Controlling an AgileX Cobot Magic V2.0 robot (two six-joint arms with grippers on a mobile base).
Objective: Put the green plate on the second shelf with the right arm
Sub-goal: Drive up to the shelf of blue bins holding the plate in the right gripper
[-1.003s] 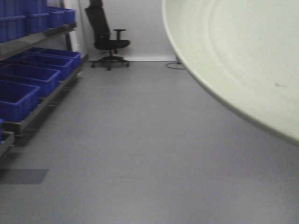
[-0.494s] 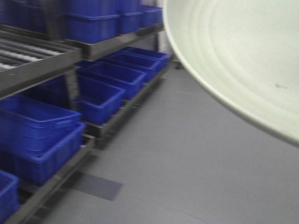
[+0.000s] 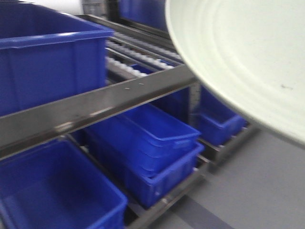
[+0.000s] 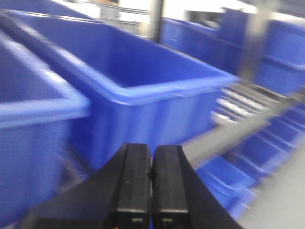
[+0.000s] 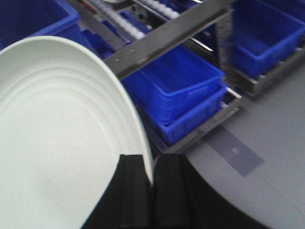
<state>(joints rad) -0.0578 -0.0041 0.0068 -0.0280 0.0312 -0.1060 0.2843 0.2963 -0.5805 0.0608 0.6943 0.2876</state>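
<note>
The pale green plate (image 3: 248,57) fills the upper right of the front view, held in the air, with a tiny dark speck inside. In the right wrist view the green plate (image 5: 57,143) stands on edge and my right gripper (image 5: 151,183) is shut on its rim. The shelf rack (image 3: 119,98) with its metal beam and rollers lies ahead and to the left. My left gripper (image 4: 151,176) is shut with nothing between its fingers, facing a blue bin (image 4: 152,90).
Blue bins (image 3: 47,62) sit on the upper shelf level and more blue bins (image 3: 152,143) on the low level. A roller track (image 3: 138,62) runs behind the beam. Grey floor (image 3: 257,191) lies to the right of the rack.
The view has swung left toward the shelf rack, which now fills the frame close up. The plate keeps its place in the right gripper.
</note>
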